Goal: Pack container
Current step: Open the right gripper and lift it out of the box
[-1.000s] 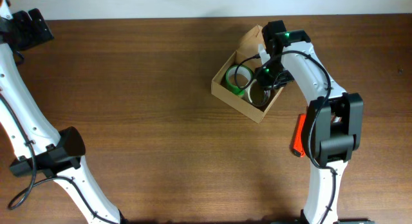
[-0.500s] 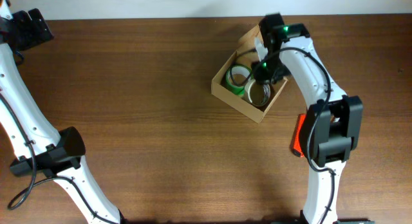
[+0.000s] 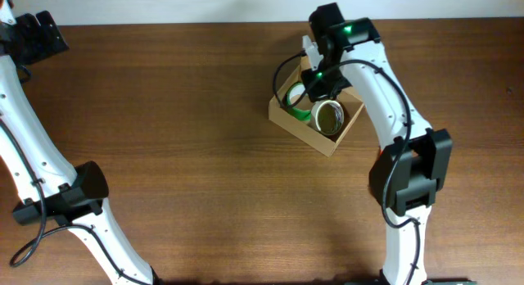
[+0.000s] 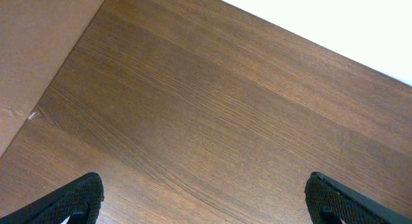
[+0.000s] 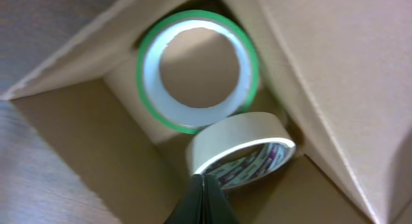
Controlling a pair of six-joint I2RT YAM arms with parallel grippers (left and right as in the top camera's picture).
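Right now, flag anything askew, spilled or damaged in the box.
The cream roll seems tilted, leaning on the green roll rather than lying flat in the box. Nothing looks spilled or damaged.

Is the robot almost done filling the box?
Nearly, it seems. Done: a green tape roll and a cream tape roll lie inside the tan cardboard box. In hand: nothing; the right gripper is shut empty above them. Left: likely closing the open flap lid.

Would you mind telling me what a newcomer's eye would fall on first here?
The open tan cardboard box toward the table's far edge draws the eye, with a green-edged tape roll and a beige tape roll side by side inside. The right gripper hangs shut above them.
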